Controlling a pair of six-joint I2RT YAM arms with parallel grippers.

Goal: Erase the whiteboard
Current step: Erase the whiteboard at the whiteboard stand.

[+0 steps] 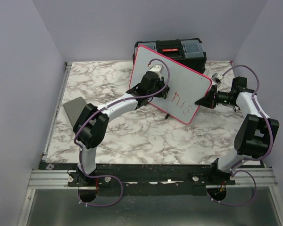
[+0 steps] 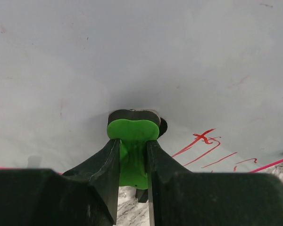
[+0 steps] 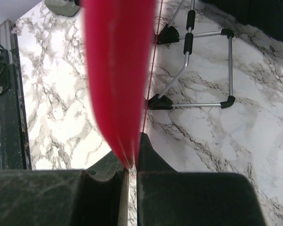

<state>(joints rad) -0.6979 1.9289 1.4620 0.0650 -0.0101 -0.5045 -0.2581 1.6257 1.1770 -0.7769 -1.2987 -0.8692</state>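
The whiteboard (image 1: 188, 82) stands tilted on the marble table (image 1: 132, 136), with red handwriting (image 1: 181, 101) on its lower right part and a black toolbox (image 1: 179, 49) just behind it. The left gripper (image 2: 133, 141), clenched on a green eraser (image 2: 133, 129), presses it against the board's face left of the writing. The right gripper (image 3: 132, 162) is clamped on the board's pink-red rim at its right edge

- The toolbox (image 1: 179, 49), upper centre of the top view, is half hidden behind the whiteboard (image 1: 188, 82).
- The red writing (image 1: 184, 104) on the board's lower right is too small to read there.
- In the right wrist view, the board's rim (image 3: 115, 70) is a red blur running off the top edge.
- The green eraser (image 2: 132, 136) is partly covered by the left gripper (image 2: 132, 143).
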